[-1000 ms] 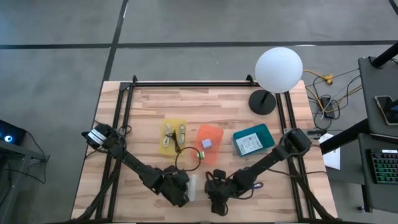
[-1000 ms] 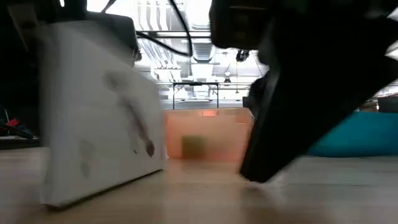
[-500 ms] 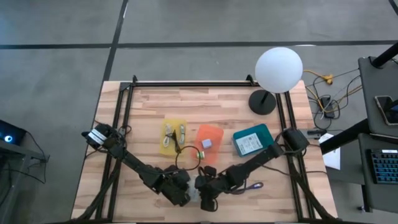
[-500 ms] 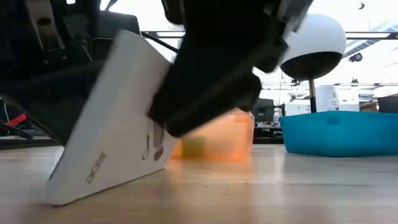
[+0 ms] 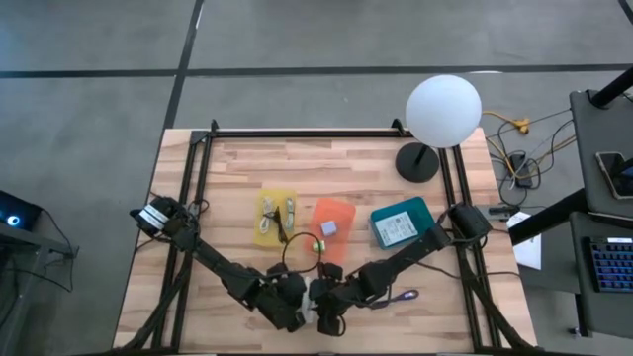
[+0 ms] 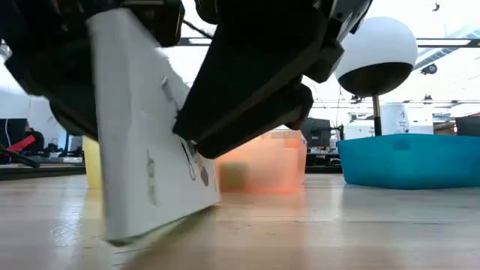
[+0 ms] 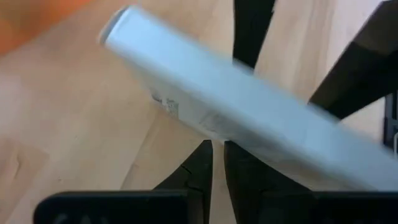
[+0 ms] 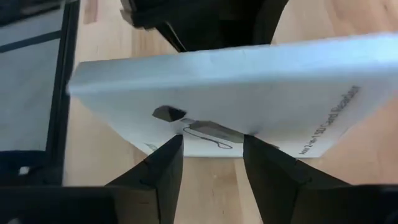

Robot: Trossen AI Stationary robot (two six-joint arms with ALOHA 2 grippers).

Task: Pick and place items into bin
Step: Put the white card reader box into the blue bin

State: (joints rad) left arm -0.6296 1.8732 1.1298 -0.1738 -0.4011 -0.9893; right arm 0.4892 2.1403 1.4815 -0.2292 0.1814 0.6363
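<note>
At the tabletop's (image 5: 376,168) near edge, the left pincer (image 5: 295,309) presses the white packet (image 6: 150,161) on edge, closed fingers against one face. The right pincer (image 5: 322,314) stands beside, fingers parted against its other face. A lift between both arms seems underway; next, both must carry it to the teal bin (image 5: 403,222).

My white box (image 6: 154,142) stands up on its edge at the near side of the table, tipped a bit. It is flat and thin, with small dark drawings and a line of print on its side (image 8: 249,106). Farther back I see a teal bin (image 5: 404,223) with a white card in it, an orange bin (image 5: 332,227) holding a tiny cube (image 5: 328,227), and a yellow bin (image 5: 275,217) with thin cables.
</note>
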